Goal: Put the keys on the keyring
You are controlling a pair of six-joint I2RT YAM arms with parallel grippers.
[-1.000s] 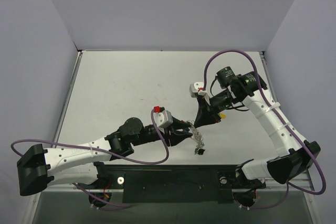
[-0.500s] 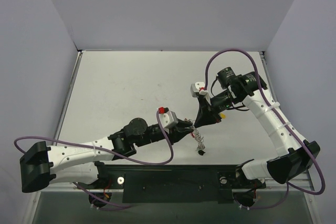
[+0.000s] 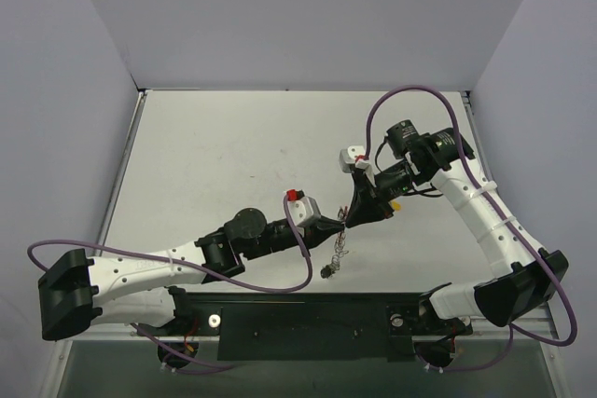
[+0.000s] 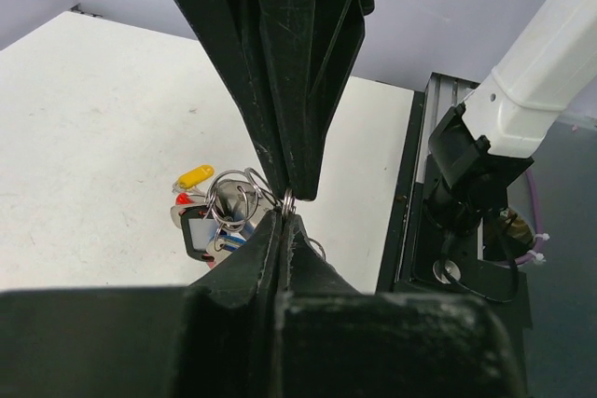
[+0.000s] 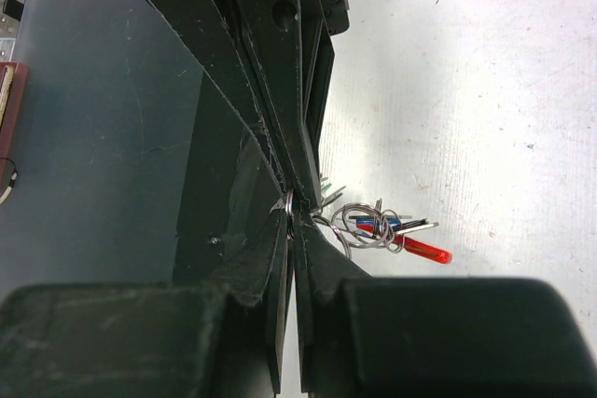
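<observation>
The keyring [image 3: 346, 223] is a thin silvery ring pinched from both sides above the table. My left gripper [image 3: 340, 225] is shut on it from the left, and my right gripper [image 3: 353, 219] is shut on it from the right, tip to tip. In the left wrist view my left gripper [image 4: 283, 222] grips the ring [image 4: 288, 200], with the right gripper [image 4: 294, 184] coming down from above. Smaller rings hang there with a yellow key [image 4: 193, 175], a red key [image 4: 183, 199] and a black tag [image 4: 197, 231]. The right wrist view shows the ring [image 5: 291, 203], a red key [image 5: 422, 249] and the right gripper [image 5: 292, 227]. The chain [image 3: 337, 251] dangles with a black piece [image 3: 326, 271].
The black base rail [image 3: 308, 319] runs along the table's near edge, just below the dangling chain. Purple cables [image 3: 280, 279] loop beside both arms. Grey walls enclose the white table [image 3: 215, 156] on three sides.
My left gripper has edged right and closed on the ring beside the right gripper. The dangling chain and black piece have swung left. The right arm has barely moved.
</observation>
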